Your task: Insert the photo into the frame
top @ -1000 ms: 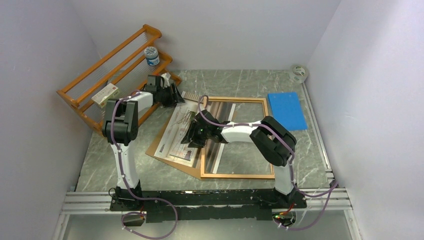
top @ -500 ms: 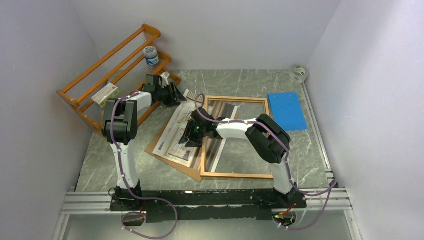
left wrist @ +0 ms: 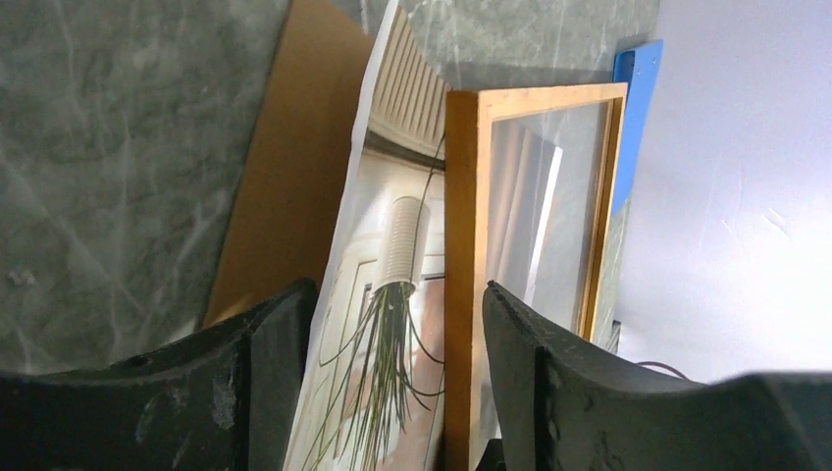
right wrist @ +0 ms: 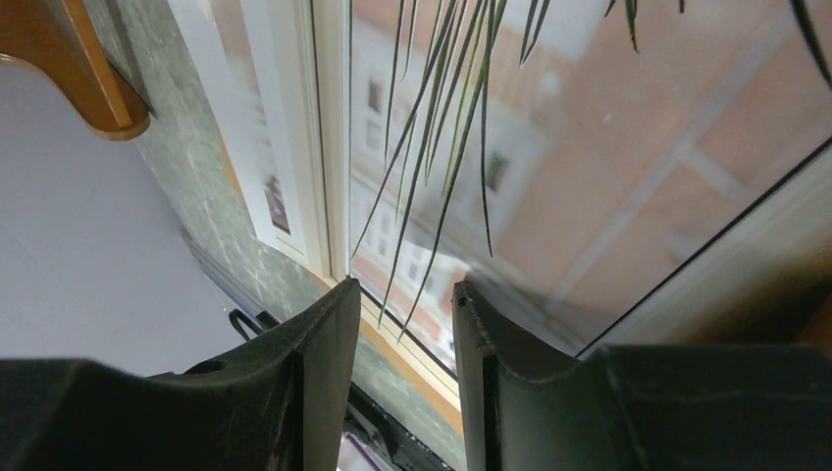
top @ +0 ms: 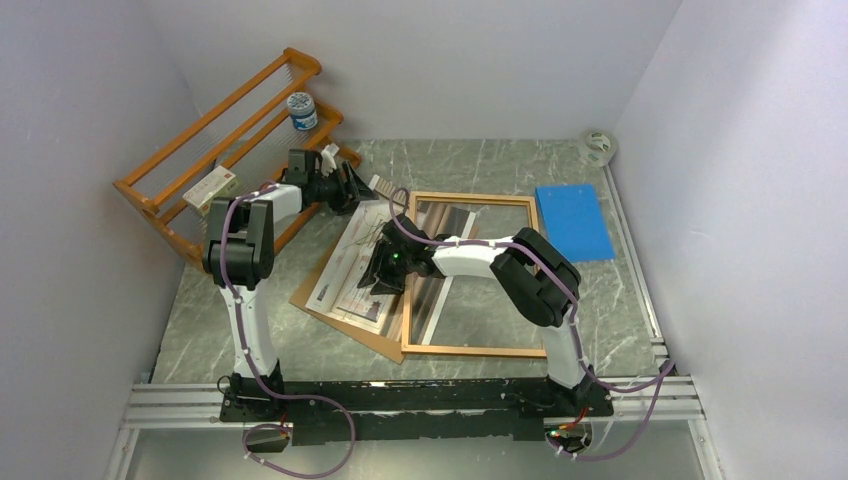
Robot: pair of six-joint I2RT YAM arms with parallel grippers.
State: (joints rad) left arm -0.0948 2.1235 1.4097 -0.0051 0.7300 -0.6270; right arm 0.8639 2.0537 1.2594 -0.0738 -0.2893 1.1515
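Since a second ago the right arm has drawn in leftward, carrying its claw (top: 384, 272) a little further over the photo (top: 345, 282), while the left claw has risen a little and turned. That photo lies askew on a brown board (left wrist: 285, 147) on the surface (top: 200, 320), partly left of the frame (top: 475, 350), running on under the frame's left rail with its right edge showing inside it. Over the photo's far corner the left claw (left wrist: 400, 289) hangs wide, and the right claw's fingers (right wrist: 324, 334) stand narrowly apart, tips down at the print.

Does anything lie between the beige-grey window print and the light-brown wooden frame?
Nothing visible does. The print lies on the brown backing board and runs on under the left rail of the frame, with the right gripper at that edge.
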